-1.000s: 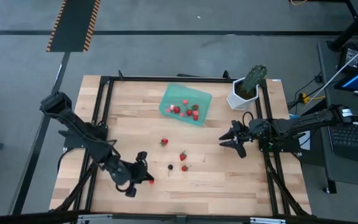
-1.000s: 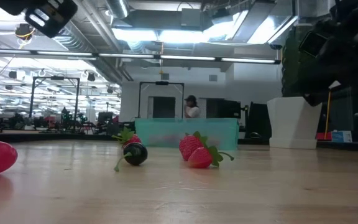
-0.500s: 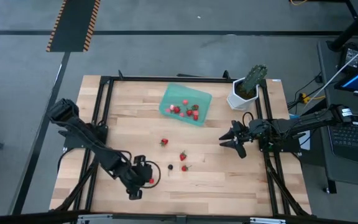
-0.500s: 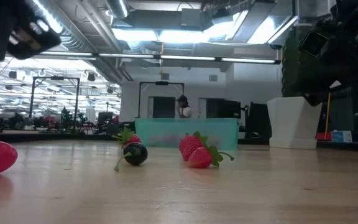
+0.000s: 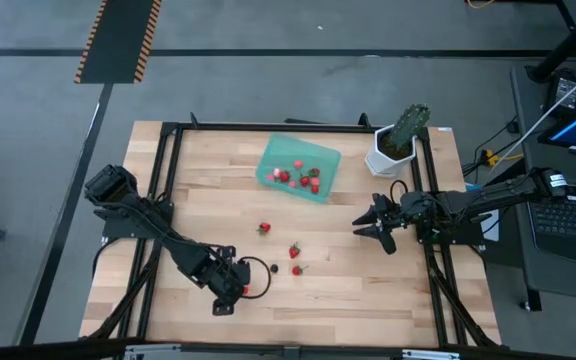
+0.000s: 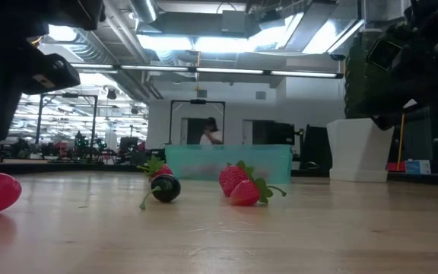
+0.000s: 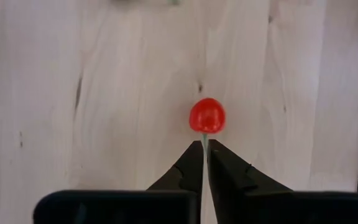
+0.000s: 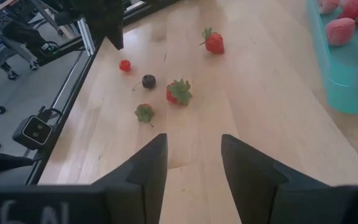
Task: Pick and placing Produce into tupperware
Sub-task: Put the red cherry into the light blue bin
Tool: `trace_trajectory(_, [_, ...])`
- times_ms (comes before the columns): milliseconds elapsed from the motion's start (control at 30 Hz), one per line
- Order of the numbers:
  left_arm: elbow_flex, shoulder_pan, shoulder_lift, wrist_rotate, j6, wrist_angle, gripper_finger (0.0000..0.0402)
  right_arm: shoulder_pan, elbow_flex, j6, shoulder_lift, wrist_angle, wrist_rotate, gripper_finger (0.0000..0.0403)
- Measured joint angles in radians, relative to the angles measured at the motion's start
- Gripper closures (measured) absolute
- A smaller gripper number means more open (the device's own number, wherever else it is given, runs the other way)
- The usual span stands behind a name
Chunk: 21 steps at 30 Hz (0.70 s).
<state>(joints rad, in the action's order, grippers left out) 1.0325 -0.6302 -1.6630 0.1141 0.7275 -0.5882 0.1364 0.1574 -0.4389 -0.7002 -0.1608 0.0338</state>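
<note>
1. Produce — five tiny pieces loose on the pale wooden table (image 5: 368,290): three red strawberries with green tops (image 5: 294,250), one dark blackish berry (image 5: 274,268), one round red berry (image 7: 207,116).
2. Shallow translucent teal-green plastic tupperware (image 5: 329,160) at the table's far middle, with several red and pale pink pieces inside — too small to count.
3. Left gripper (image 7: 204,145) over the near left part, fingers pressed together, tips just short of the round red berry.
4. Right gripper (image 8: 193,152) spread, empty, at the right edge.
</note>
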Motion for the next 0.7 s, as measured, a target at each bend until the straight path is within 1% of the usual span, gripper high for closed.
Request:
trace_trajectory(167, [0.0,0.0,0.0,0.0,-0.004,-0.002,0.0375,0.0,0.0,0.002,0.0,0.006,0.0,0.0249])
trace_trajectory(367, [0.0,0.0,0.0,0.035,0.001,-0.002,0.0353,0.0,0.0,0.026,0.0,0.007,0.0,0.0249])
trace_trajectory(467, [0.0,0.0,0.0,0.051,0.006,-0.001,0.0334,0.0,0.0,0.027,0.0,0.007,0.0,0.0249])
trace_trajectory(700, [0.0,-0.005,0.0,0.052,0.03,0.01,0.0277,0.0,0.0,0.026,0.0,0.007,0.001,0.0249])
